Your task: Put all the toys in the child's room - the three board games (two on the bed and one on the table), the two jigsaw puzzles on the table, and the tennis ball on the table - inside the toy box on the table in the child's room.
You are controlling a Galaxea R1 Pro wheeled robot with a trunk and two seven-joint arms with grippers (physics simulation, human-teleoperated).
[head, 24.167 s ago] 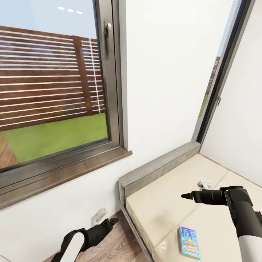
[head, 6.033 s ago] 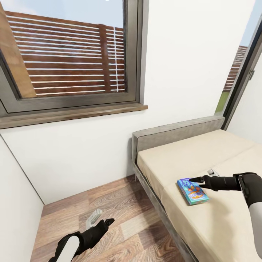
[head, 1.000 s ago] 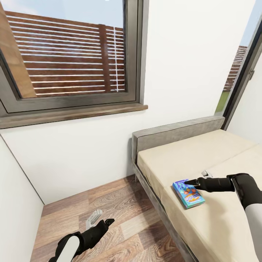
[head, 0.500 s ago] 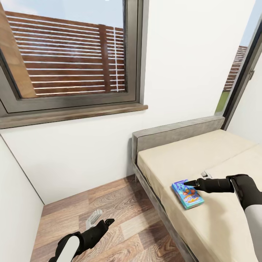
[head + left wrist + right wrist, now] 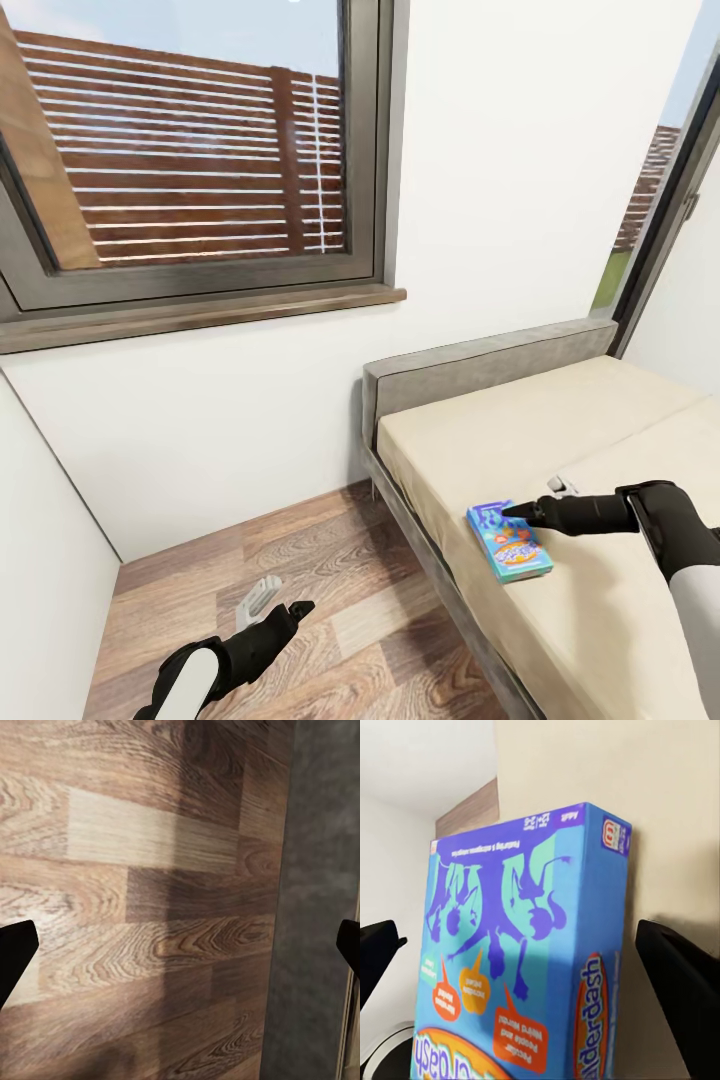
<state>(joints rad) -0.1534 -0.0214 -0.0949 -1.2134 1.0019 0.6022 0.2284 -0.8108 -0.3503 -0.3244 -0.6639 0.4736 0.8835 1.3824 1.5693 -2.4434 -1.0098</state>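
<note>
A: Where do we find the flat teal-blue printed cardboard board game box [image 5: 509,541]?

B: We see it lying flat on the cream cushioned bed with the grey fabric frame [image 5: 470,440], near the bed's floor-side edge. Our right gripper [image 5: 520,511] hangs just over the box's far end, its dark fingertips above the purple-printed part of the lid.

A: How do its fingers stand?

B: In the right wrist view we see the two dark fingers [image 5: 682,997] spread wide, one off each long side of the board game box [image 5: 521,967], with the box lying between them. Neither finger touches the cardboard, as far as we can tell.

A: And our other arm?

B: Our left gripper [image 5: 298,607] hangs low over the wood-plank floor [image 5: 330,610], well apart from the box. In the left wrist view its fingertips [image 5: 13,956] sit at opposite edges of the picture, so we read them as spread wide with nothing between them but floor planks [image 5: 135,900] and, beside one fingertip, the grey bed frame [image 5: 307,907].

A: What lies beyond the fingers?

B: Past them we see the white wall [image 5: 480,170] and a dark-framed window [image 5: 200,150].
</note>
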